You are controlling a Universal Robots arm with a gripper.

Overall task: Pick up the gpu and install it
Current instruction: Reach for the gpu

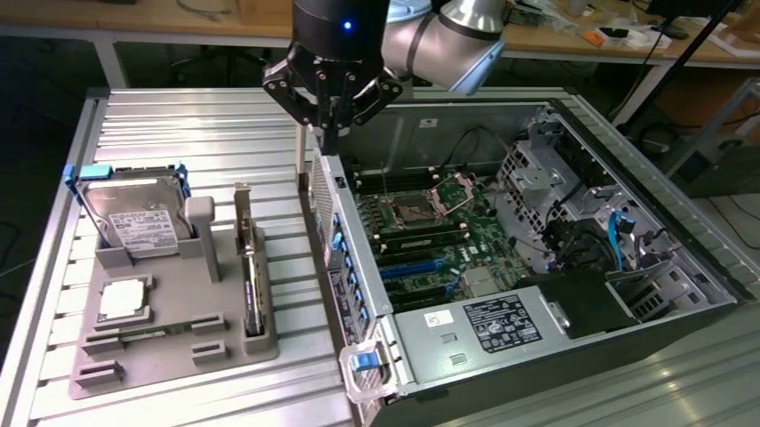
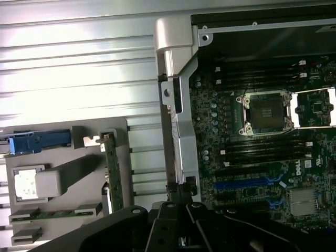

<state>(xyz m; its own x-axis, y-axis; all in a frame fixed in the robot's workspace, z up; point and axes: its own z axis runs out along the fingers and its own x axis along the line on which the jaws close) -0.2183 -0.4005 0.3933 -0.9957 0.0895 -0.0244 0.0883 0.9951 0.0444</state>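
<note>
1. Black metal gripper (image 1: 330, 132) on the silver-and-black arm hangs above the rear wall of the open dark computer case (image 1: 428, 133). Its jaws are pressed together with nothing between them.
2. A thin dark circuit card with a pale metal bracket strip at one end, the gpu (image 1: 248, 267), stands on its long edge in a slot of the grey moulded tray (image 1: 178, 360). It is on the exterior view's left of the case and well apart from the gripper. Its bracket end is the end nearer the gripper.
3. That tray also carries a silver hard drive with a white label (image 1: 137, 222) standing upright, a square silver chip (image 1: 123, 301), and a narrow green memory stick (image 1: 142, 334) lying flat. None of these is the task's thing.
4. Inside the case the dark green motherboard (image 1: 428, 222) lies exposed, and its blue expansion slots (image 1: 418, 265) look unfilled. The fingertips probably clear the case wall, though the angle does not settle whether they touch it.
5. I judge the step in hand to be the approach before the pick: nothing is grasped and nothing is installed.
6. The next move calls for the jaws to part first. The wrist must then turn so the pads straddle the card's thin thickness, and the gripper must centre along its upper edge. The descent should be straight, and the lift straight up so the card is not levered in its slot.
</note>
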